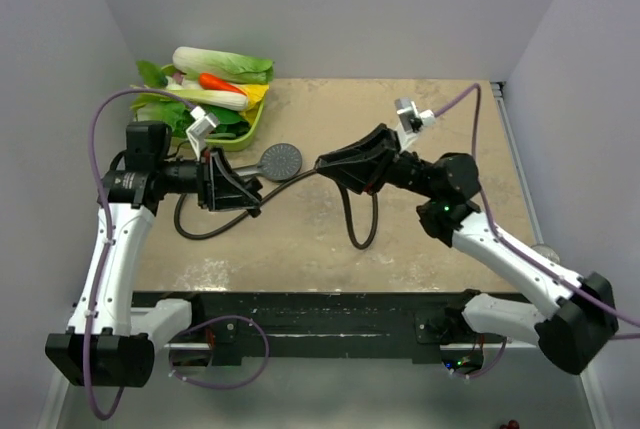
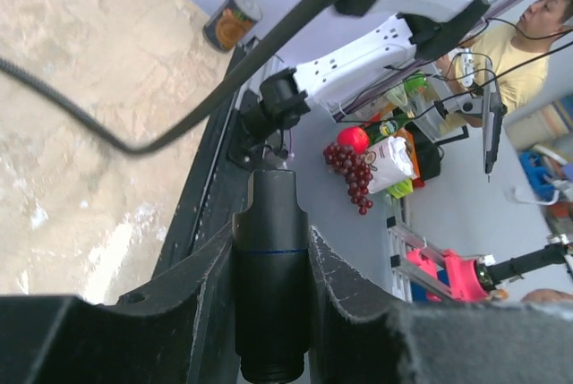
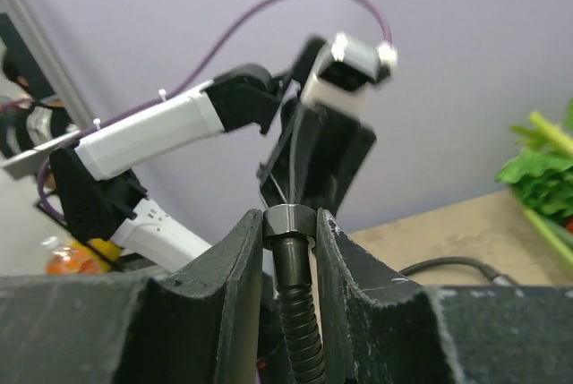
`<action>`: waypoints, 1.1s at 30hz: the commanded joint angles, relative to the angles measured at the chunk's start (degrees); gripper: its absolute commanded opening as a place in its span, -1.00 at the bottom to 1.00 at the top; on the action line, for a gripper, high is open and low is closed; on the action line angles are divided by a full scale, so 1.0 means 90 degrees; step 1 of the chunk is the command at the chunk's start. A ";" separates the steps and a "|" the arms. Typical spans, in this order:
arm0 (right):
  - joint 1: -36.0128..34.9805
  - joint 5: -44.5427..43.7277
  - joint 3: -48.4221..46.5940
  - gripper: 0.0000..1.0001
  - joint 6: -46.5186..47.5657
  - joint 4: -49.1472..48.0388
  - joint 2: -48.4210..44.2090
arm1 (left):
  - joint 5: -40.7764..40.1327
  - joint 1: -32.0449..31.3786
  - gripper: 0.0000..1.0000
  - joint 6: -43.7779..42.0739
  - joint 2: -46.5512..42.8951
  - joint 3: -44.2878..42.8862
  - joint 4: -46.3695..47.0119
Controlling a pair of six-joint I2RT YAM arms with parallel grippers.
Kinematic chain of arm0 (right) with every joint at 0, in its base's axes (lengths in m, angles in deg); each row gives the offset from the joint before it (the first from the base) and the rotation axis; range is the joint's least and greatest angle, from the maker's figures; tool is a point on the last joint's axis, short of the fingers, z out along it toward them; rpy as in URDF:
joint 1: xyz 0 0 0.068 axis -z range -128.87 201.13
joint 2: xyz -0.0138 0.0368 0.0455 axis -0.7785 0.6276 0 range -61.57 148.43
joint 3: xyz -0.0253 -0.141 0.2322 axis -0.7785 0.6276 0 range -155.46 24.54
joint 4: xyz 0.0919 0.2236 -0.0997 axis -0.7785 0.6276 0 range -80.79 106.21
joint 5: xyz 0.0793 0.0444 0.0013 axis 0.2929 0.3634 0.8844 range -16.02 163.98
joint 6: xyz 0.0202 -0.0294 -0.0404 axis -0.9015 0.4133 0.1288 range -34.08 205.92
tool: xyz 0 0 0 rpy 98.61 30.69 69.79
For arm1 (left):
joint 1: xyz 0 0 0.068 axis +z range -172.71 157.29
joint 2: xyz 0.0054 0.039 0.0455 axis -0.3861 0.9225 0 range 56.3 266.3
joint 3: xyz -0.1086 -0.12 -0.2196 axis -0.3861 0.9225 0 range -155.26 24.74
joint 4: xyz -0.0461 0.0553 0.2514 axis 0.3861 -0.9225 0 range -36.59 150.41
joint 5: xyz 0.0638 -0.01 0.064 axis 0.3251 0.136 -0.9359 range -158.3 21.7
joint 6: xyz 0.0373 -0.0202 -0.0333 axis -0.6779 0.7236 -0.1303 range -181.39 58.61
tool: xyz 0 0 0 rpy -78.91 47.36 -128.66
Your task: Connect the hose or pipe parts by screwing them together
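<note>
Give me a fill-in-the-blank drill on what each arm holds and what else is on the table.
1. The left jaws clamp the handle of the ____.
2. Between the tips of the right jaws sits the hose's end ____.
3. In the top view, the carrot lies among vegetables at the table's back ____ corner.
Missing words: shower head; nut; left.

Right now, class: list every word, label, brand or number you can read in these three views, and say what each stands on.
No text can be read in any view.
Can: its label carries print, too blurred to read.
White packet: dark print on the front, too small and blurred to read.
</note>
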 commanded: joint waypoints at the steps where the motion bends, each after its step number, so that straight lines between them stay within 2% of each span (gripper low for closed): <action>1: -0.0082 -0.0897 -0.0354 -1.00 0.2100 0.3114 -0.0637 | 0.0602 -0.0016 -0.80 -0.1237 0.0151 0.0918 -0.0250; 3: -0.0101 -0.1113 -0.0306 -1.00 0.2396 0.3775 -0.0784 | 0.0318 -0.0016 -0.80 -0.1120 0.0336 0.1758 0.0212; 6: -0.0315 -0.1415 0.0571 -1.00 0.2426 0.3622 -0.1525 | 0.0569 -0.0036 -0.78 -0.0924 0.0658 0.2132 0.0653; 11: -0.1602 -0.3365 0.0905 -1.00 0.3597 0.4811 -0.2084 | 0.0824 -0.0172 -0.76 -0.2786 0.1759 0.1664 -0.1247; 13: -0.1674 -0.3709 0.0730 -1.00 0.3773 0.5569 -0.1637 | 0.0718 -0.0173 -0.79 -0.2869 0.2025 0.1585 -0.1311; 14: -0.1683 -0.3953 0.0439 -1.00 0.3803 0.5893 -0.1383 | 0.0582 -0.0173 -0.85 -0.2664 0.2113 0.1633 -0.1126; 15: -0.1683 -0.3965 0.0320 -1.00 0.3871 0.6129 -0.0752 | 0.0580 -0.0173 -0.87 -0.2392 0.2095 0.1721 -0.0524; 16: -0.1683 -0.3984 0.0135 -1.00 0.3852 0.6479 -0.0446 | 0.0580 -0.0163 -0.88 -0.1615 0.2027 0.1838 -0.0112; 18: -0.1742 -0.3897 0.0124 -1.00 0.3784 0.6473 0.0362 | 0.0396 -0.0143 -0.89 -0.0714 0.1550 0.2316 0.1172; 19: -0.1790 -0.3935 0.0153 -1.00 0.3803 0.6347 0.0609 | 0.0327 -0.0134 -0.89 0.0219 0.1335 0.2501 0.1606; 20: -0.1878 -0.4013 0.0143 -1.00 0.3842 0.6278 0.0892 | 0.0278 -0.0085 -0.89 0.0692 0.0908 0.2909 0.2046; 21: -0.1908 -0.4110 0.0134 -1.00 0.3948 0.6210 0.1146 | 0.0316 -0.0056 -0.89 0.1519 0.0710 0.3116 0.2823; 24: -0.1966 -0.4111 0.0007 -1.00 0.4164 0.5927 0.2113 | 0.0697 0.0042 -0.89 0.2297 0.0473 0.3470 0.3562; 26: -0.2044 -0.4131 -0.0081 -0.83 0.4194 0.5721 0.2748 | 0.0873 0.0091 -0.90 0.2056 0.0706 0.3150 0.3283; 27: -0.2083 -0.4131 -0.0120 -0.78 0.4232 0.5682 0.2973 | 0.0951 0.0275 -0.90 0.1242 0.0824 0.2964 0.2439; 29: -0.2259 -0.4189 -0.0218 -0.64 0.4262 0.5662 0.3402 | 0.0971 0.0423 -0.90 0.0223 0.1174 0.2390 0.1391; 30: -0.2308 -0.4238 -0.0237 -0.47 0.4262 0.5488 0.3501 | 0.0942 0.0442 -0.91 -0.0120 0.1235 0.2289 0.1019; 31: -0.2386 -0.4364 -0.0305 -0.09 0.4243 0.5467 0.3570 | 0.0932 0.0462 -0.91 -0.0133 0.1255 0.2230 0.0986; 33: -0.2425 -0.4559 -0.0345 0.42 0.4223 0.5487 0.3590 | 0.0913 0.0462 -0.91 -0.0094 0.1235 0.2268 0.1005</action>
